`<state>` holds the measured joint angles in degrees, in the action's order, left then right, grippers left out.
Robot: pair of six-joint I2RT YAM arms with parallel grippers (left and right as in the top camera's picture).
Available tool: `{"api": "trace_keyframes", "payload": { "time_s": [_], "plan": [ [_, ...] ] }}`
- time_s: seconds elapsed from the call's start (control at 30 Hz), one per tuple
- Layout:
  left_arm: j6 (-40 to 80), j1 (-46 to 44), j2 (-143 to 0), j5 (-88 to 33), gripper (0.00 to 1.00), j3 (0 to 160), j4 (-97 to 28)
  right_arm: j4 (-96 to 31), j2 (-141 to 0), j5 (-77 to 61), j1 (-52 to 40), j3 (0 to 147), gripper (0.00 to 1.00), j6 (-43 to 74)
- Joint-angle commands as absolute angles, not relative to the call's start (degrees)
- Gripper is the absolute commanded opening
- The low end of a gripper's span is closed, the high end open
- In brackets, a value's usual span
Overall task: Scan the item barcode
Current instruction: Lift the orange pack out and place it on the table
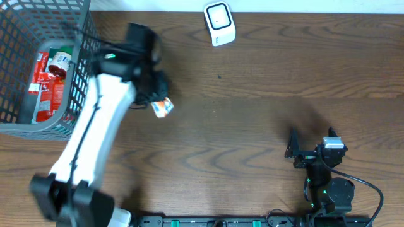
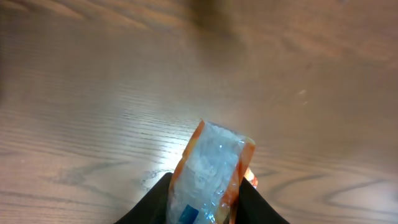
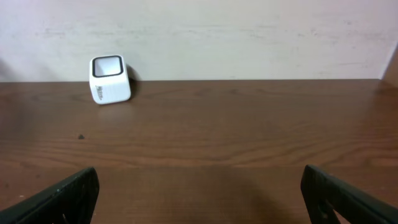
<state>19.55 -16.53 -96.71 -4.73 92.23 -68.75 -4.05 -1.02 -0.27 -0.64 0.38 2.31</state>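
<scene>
Left gripper (image 2: 205,198) at 6 o'clock, dark jaws pressed against both sides of a crinkled clear packet (image 2: 211,165) with orange edges. The packet's free end points toward 12 o'clock, over a wood-grain table (image 2: 93,93).

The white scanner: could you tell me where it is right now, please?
Overhead, the scanner sits at the table's far edge near the middle, right of the gray basket.

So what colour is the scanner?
The barcode scanner is white with a dark window; right wrist view shows it best.
</scene>
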Motion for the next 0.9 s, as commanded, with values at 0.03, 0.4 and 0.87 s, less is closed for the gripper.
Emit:
{"api": "trace_keyframes", "payload": {
  "time_s": [0.03,0.4,0.87],
  "plan": [
    [20.29,-20.25,-104.12,3.95,0.29,91.83,-70.02,-4.27,-0.78,-0.51,-0.21,0.3,0.99,2.07],
    [20.53,-22.11,-117.58,8.12,0.29,91.83,-65.41,-4.27,-0.78,-0.51,-0.21,0.3,0.99,2.07],
    [21.76,-24.56,-120.6,9.08,0.35,91.81,-60.97,-4.27,-0.78,-0.51,-0.21,0.3,0.99,2.07]
  ]
}}
